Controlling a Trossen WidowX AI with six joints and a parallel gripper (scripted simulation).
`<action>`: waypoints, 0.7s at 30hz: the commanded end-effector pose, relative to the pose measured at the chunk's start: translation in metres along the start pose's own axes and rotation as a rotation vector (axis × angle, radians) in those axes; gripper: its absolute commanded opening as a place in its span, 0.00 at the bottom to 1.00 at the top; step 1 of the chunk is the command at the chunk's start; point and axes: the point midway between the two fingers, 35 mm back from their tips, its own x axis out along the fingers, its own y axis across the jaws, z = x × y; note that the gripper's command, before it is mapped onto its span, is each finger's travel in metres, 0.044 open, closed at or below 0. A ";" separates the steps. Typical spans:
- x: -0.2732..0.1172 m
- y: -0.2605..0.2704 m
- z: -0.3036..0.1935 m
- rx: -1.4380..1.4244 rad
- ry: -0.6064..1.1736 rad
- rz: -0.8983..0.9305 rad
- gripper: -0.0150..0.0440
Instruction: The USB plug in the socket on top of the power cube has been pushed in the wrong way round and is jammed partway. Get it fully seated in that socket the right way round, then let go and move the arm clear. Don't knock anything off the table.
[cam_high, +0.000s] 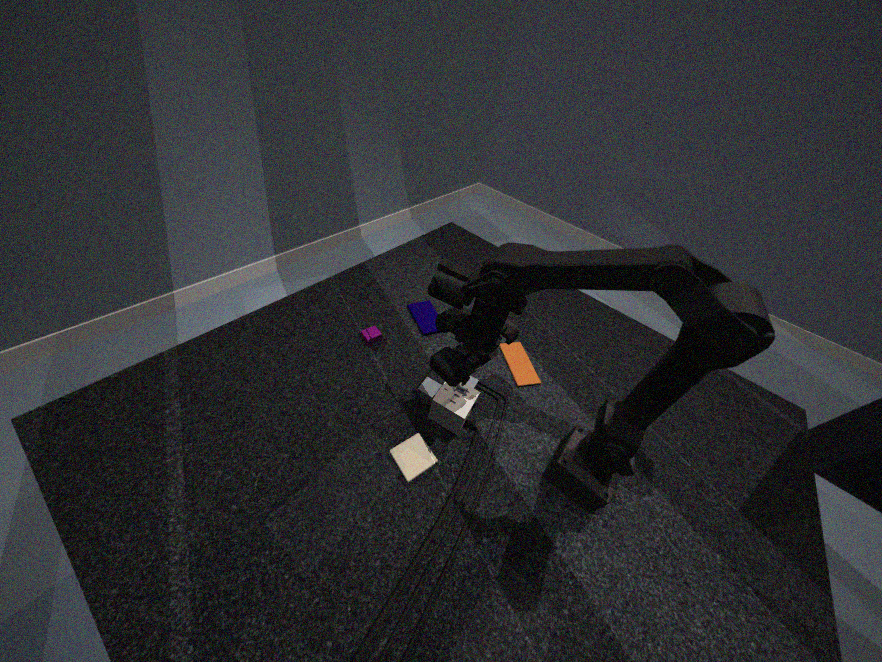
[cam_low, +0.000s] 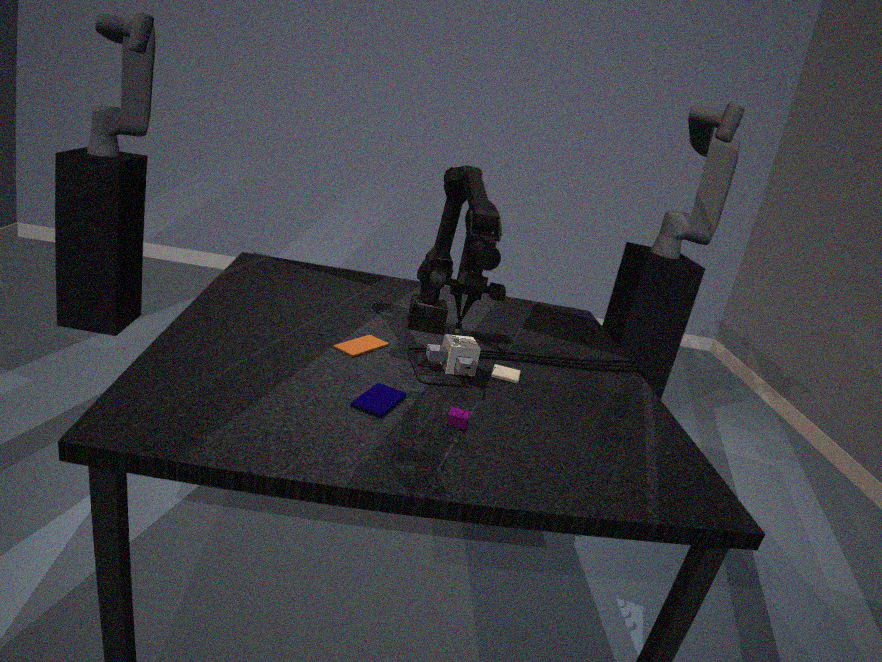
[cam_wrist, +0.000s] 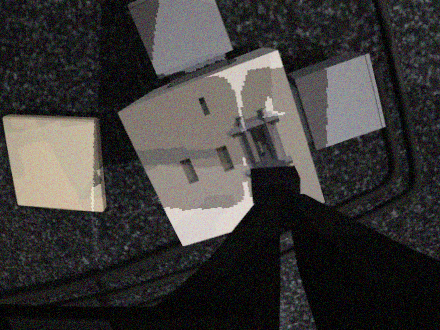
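My claw is pinching the dark USB plug over the power cube. The plug is beside the framed socket on the cube's top; whether any of it is inside, I can't tell. My arm arches up from my base, near one edge of the counter, and my fingers point down.

The cube's top has three bare slots. One pale block juts from its side facing the edge opposite my base, another from the side toward my right edge. Dark cables bend around it and trail to my left edge.

A cream tile lies toward that left edge, near the cube; an orange slab lies toward the right edge. The blue slab and magenta block sit toward the opposite edge.
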 end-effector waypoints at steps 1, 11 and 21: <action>0.000 0.000 0.000 -0.110 0.000 0.000 0.25; 0.000 0.000 0.000 -0.371 0.000 0.000 0.25; 0.000 0.000 0.000 -0.633 0.000 0.000 0.25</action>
